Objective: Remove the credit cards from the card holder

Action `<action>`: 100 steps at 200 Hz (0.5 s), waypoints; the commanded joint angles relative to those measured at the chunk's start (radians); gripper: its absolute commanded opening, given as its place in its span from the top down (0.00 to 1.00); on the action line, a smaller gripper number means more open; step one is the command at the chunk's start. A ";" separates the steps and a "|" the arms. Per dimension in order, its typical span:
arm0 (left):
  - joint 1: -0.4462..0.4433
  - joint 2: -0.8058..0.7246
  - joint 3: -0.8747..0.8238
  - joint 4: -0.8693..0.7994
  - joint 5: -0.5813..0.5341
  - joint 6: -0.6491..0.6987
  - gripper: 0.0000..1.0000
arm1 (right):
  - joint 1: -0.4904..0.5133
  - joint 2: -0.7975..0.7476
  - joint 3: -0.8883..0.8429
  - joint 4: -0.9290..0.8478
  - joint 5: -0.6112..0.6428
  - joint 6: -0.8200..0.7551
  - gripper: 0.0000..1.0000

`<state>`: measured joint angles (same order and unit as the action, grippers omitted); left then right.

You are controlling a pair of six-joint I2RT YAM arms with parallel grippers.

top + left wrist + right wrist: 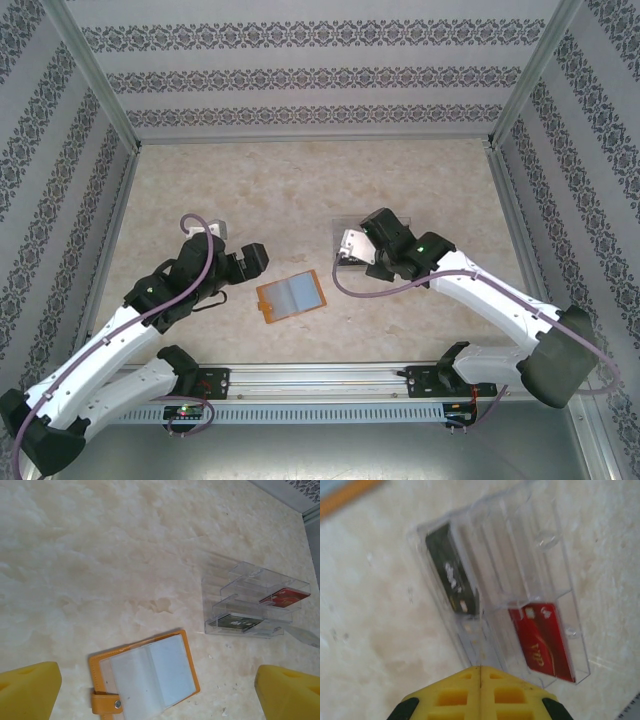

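Two tools: left tool (pixel 250 259), spread open, hovers beside the open card holder (pixel 145 680) on the counter (pixel 100 555); right tool (pixel 480 680), closed on a card, hangs over the clear tray (pixel 520 545) holding black card (pixel 451 580) and red card (pixel 542 640). Judged step: carrying a card; next needs setting it down.

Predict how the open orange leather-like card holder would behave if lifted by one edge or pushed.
The flat orange leather-like card holder lies open, so lifted by one edge it would probably flop at its fold. It looks thin, likely light, and should slide on the smooth marbled table when pushed. Its glossy translucent pockets may be slippery.
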<state>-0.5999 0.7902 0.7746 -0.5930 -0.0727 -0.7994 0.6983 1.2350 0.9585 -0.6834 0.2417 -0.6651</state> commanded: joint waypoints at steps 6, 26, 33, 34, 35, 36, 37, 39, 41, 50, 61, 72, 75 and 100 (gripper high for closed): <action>0.011 -0.031 -0.028 -0.019 -0.029 0.017 0.00 | -0.003 -0.006 -0.070 0.023 0.093 -0.188 1.00; 0.012 -0.046 -0.042 -0.016 -0.027 0.016 0.00 | -0.044 -0.009 -0.094 0.047 0.069 -0.214 1.00; 0.011 -0.051 -0.047 -0.015 -0.029 0.016 0.00 | -0.057 -0.009 -0.099 0.058 0.064 -0.218 1.00; 0.011 -0.053 -0.047 -0.016 -0.029 0.016 0.00 | -0.058 -0.008 -0.100 0.059 0.064 -0.219 1.00; 0.011 -0.053 -0.047 -0.016 -0.029 0.015 0.00 | -0.060 -0.008 -0.102 0.061 0.063 -0.220 1.00; 0.011 -0.054 -0.048 -0.016 -0.029 0.015 0.00 | -0.061 -0.008 -0.103 0.063 0.063 -0.221 1.00; 0.012 -0.054 -0.049 -0.016 -0.029 0.015 0.00 | -0.064 -0.007 -0.104 0.064 0.062 -0.222 1.00; 0.011 -0.056 -0.047 -0.015 -0.030 0.015 0.00 | -0.066 -0.007 -0.105 0.068 0.062 -0.224 1.00; 0.011 -0.056 -0.050 -0.014 -0.029 0.014 0.00 | -0.069 -0.005 -0.106 0.070 0.062 -0.227 1.00; 0.012 -0.060 -0.055 -0.013 -0.029 0.012 0.00 | -0.077 0.002 -0.110 0.079 0.061 -0.238 1.00; 0.012 -0.065 -0.059 -0.013 -0.032 0.012 0.00 | -0.088 0.013 -0.114 0.092 0.053 -0.249 1.00; 0.012 -0.069 -0.060 -0.016 -0.038 0.014 0.00 | -0.096 0.023 -0.120 0.112 0.050 -0.257 1.00; 0.012 -0.068 -0.060 -0.017 -0.039 0.014 0.00 | -0.099 0.025 -0.121 0.117 0.048 -0.258 1.00; 0.012 -0.076 -0.061 -0.021 -0.042 0.015 0.00 | -0.112 0.049 -0.125 0.139 0.036 -0.265 1.00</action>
<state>-0.5999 0.7319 0.7242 -0.5930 -0.0887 -0.7986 0.6029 1.2606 0.8528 -0.5877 0.2874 -0.8963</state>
